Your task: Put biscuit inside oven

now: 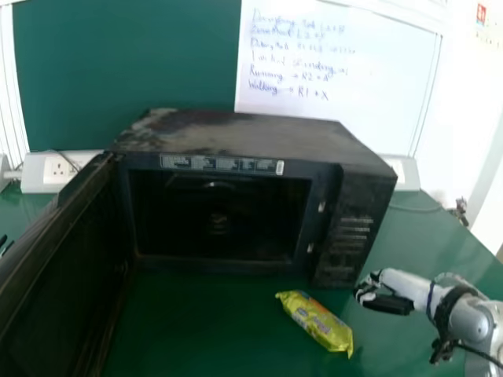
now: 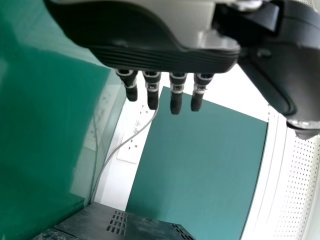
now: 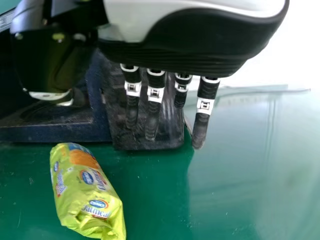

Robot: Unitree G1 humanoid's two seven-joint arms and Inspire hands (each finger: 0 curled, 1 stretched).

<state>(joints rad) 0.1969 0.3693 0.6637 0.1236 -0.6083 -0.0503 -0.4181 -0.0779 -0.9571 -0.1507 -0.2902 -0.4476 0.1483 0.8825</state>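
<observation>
A black microwave oven (image 1: pixel 236 141) stands on the green table with its door (image 1: pixel 59 267) swung wide at the left and a dark cavity behind. The yellow-green biscuit packet (image 1: pixel 317 320) lies on the table in front of the oven, toward its right side. My right hand (image 1: pixel 385 297) is to the right of the packet, above the table and apart from it. In the right wrist view the right hand (image 3: pixel 153 102) has its fingers extended, holding nothing, with the biscuit packet (image 3: pixel 87 192) on the table nearby. My left hand (image 2: pixel 175 92) has straight fingers and holds nothing.
The oven's control panel side (image 1: pixel 346 236) is close to the right hand. Behind the oven are a green board (image 1: pixel 126 63), a whiteboard (image 1: pixel 338 78) and a wall socket box (image 1: pixel 63 170). In the left wrist view the oven's vented casing (image 2: pixel 115 225) shows.
</observation>
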